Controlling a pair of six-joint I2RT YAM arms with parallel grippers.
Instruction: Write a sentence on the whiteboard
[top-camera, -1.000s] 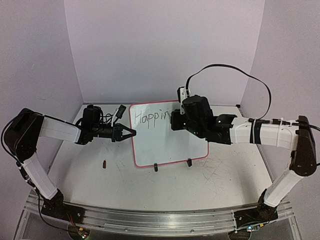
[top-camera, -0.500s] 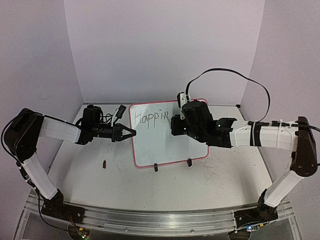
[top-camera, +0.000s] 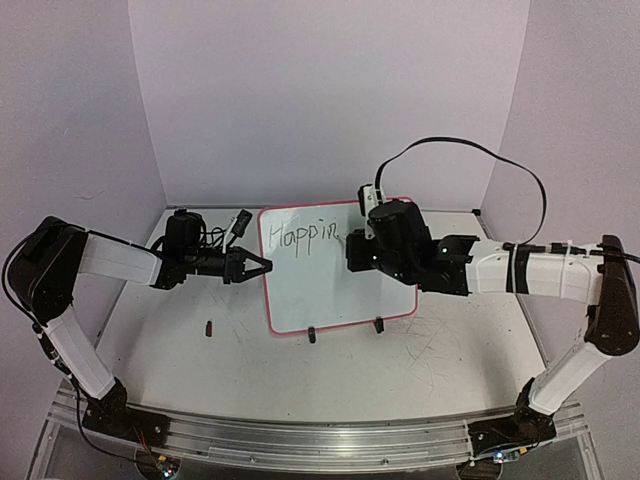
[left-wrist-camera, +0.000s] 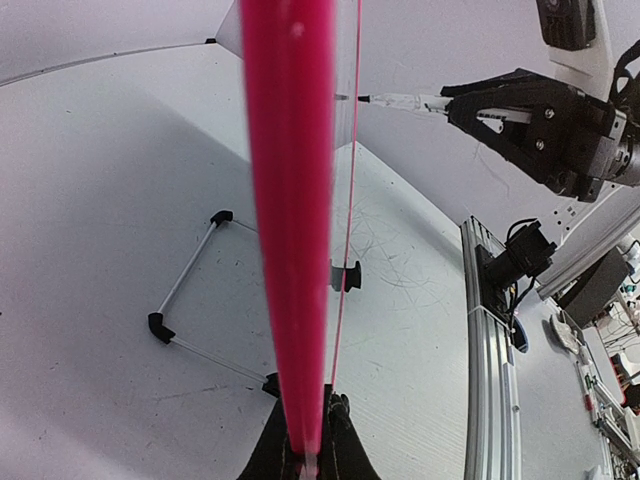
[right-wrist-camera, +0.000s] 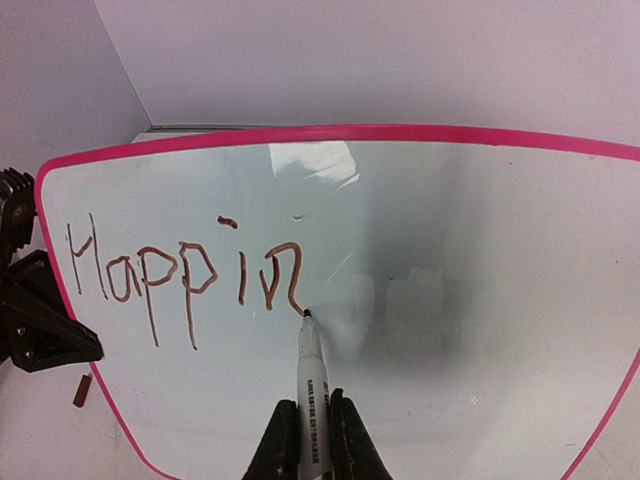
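The whiteboard (top-camera: 330, 288), glossy white with a thin pink frame, stands tilted on the table's middle. My left gripper (top-camera: 264, 266) is shut on its left edge; in the left wrist view the pink frame (left-wrist-camera: 290, 250) runs up from between the shut jaws of the left gripper (left-wrist-camera: 305, 455). My right gripper (right-wrist-camera: 312, 445) is shut on a white marker (right-wrist-camera: 311, 380). The marker's tip touches the whiteboard (right-wrist-camera: 480, 250) at the foot of the last letter. The sentence (right-wrist-camera: 180, 275) reads "Happin" in dark red-brown strokes along the board's upper left (top-camera: 302, 236).
Two black clip feet (top-camera: 311, 335) (top-camera: 378, 325) hold the board's lower edge. A small dark cap (top-camera: 209, 327) lies on the scuffed tabletop left of the board. Lilac walls close the back and sides. An aluminium rail (top-camera: 300, 435) runs along the near edge.
My right gripper has moved down a little with the marker. The left gripper and the board have not moved.
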